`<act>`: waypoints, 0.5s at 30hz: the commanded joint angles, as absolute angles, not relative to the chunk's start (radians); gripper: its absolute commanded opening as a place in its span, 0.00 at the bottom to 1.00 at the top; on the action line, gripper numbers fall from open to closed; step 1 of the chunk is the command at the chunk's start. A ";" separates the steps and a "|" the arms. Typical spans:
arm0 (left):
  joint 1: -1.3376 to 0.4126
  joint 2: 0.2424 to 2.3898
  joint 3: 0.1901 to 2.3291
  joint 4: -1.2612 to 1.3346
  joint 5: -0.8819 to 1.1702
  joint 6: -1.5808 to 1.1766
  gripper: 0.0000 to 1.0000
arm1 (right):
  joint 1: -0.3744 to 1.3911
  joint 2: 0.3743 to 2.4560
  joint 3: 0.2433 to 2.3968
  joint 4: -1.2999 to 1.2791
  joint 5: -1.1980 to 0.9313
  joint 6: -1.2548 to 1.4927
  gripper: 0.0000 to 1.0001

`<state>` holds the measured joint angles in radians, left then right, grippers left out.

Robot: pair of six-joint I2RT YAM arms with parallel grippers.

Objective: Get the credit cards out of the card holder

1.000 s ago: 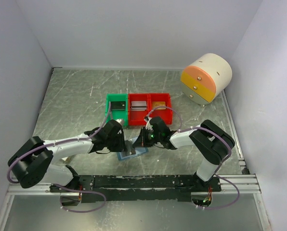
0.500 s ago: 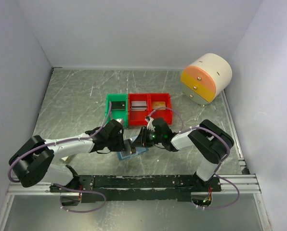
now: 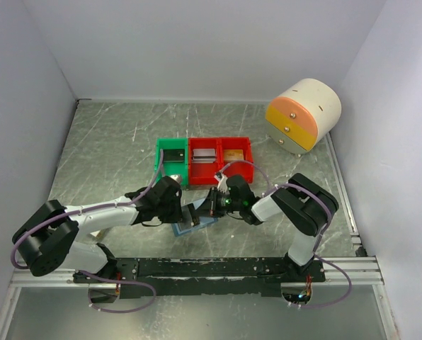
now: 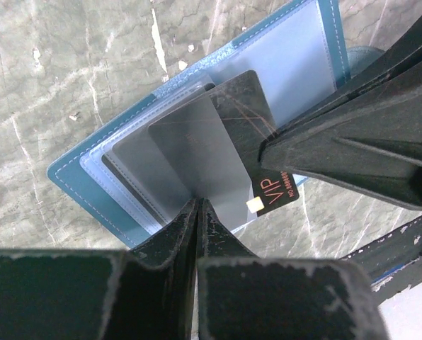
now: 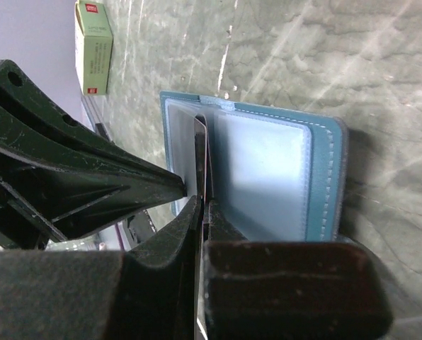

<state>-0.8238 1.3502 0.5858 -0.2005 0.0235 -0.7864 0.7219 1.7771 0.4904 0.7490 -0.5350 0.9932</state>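
Note:
The slate-blue card holder (image 4: 83,185) lies open on the table, its light-blue pockets up; it also shows in the top view (image 3: 185,229) and the right wrist view (image 5: 326,180). My left gripper (image 4: 198,205) is shut on the near edge of a grey credit card (image 4: 186,152) that sticks out of a pocket. My right gripper (image 5: 205,207) is shut on a dark card marked VIP (image 4: 250,113), which overlaps the grey one. Both cards look edge-on in the right wrist view (image 5: 200,152). In the top view the left gripper (image 3: 187,214) and right gripper (image 3: 203,210) meet over the holder.
A green bin (image 3: 171,160) and two red bins (image 3: 219,157) stand just behind the holder, with small items inside. A pale green box (image 5: 94,46) shows in the right wrist view. A cream-and-orange drawer unit (image 3: 303,115) stands at the back right. White walls enclose the table.
The right wrist has shifted slightly to the right and its elbow has moved in. The left arm and the holder have barely moved.

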 commanded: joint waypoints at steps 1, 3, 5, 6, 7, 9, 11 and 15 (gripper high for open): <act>-0.834 1.369 0.573 -0.209 -0.004 -0.788 0.11 | 0.686 1.775 0.453 0.771 -0.571 0.977 0.00; -0.836 1.372 0.576 -0.210 -0.005 -0.789 0.11 | 0.682 1.782 0.448 0.793 -0.586 0.981 0.00; -0.839 1.373 0.575 -0.206 -0.011 -0.796 0.11 | 0.681 1.787 0.452 0.797 -0.593 0.979 0.00; -0.838 1.371 0.573 -0.202 -0.011 -0.801 0.11 | 0.681 1.789 0.452 0.801 -0.596 0.982 0.00; -0.839 1.370 0.570 -0.193 -0.008 -0.805 0.11 | 0.681 1.790 0.451 0.807 -0.598 0.986 0.03; -0.841 1.371 0.566 -0.178 0.000 -0.808 0.11 | 0.682 1.792 0.450 0.828 -0.604 0.992 0.09; -0.844 1.378 0.568 -0.175 0.004 -0.808 0.11 | 0.683 1.799 0.454 0.836 -0.612 0.996 0.15; -0.850 1.393 0.579 -0.179 -0.001 -0.813 0.10 | 0.687 1.831 0.458 0.875 -0.626 1.019 0.21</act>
<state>-0.8360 1.3624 0.5835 -0.1753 0.0219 -0.8040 0.6838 1.7954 0.4595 0.8101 -0.5945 0.9985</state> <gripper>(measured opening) 0.112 0.200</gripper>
